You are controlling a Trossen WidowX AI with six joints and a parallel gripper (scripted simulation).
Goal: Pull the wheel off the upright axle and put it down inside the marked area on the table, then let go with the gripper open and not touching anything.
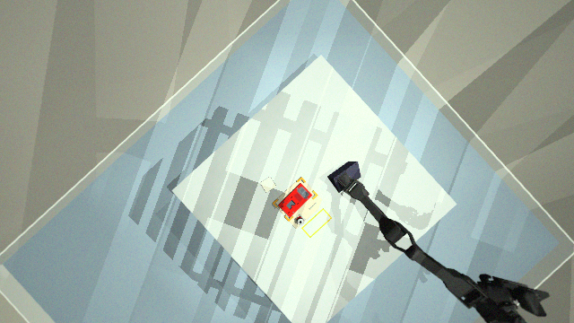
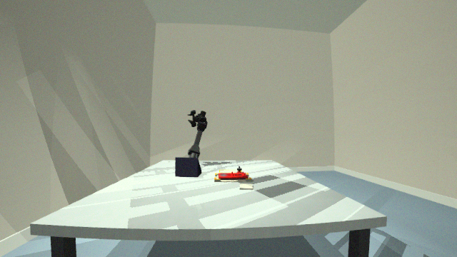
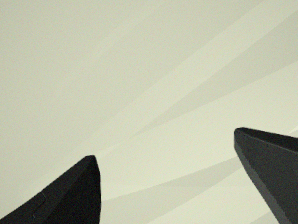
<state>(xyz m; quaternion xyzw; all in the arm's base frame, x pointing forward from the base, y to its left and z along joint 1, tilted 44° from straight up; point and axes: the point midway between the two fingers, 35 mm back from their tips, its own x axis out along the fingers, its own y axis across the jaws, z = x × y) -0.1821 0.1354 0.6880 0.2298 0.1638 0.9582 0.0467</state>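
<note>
The wheel is a small dark round piece with a pale centre, at the top of the upright axle beside the red car; the axle is mostly hidden under it. The marked area is a thin yellow outlined rectangle on the table beside the wheel in the top view. My gripper is open and empty, raised high and far from the wheel. The wrist view shows only its two dark fingers, apart, against plain wall.
A red car sits on a pale base plate with yellow corner brackets. A small cream tile lies beside it. The arm's dark base block stands on the table, across from the tile.
</note>
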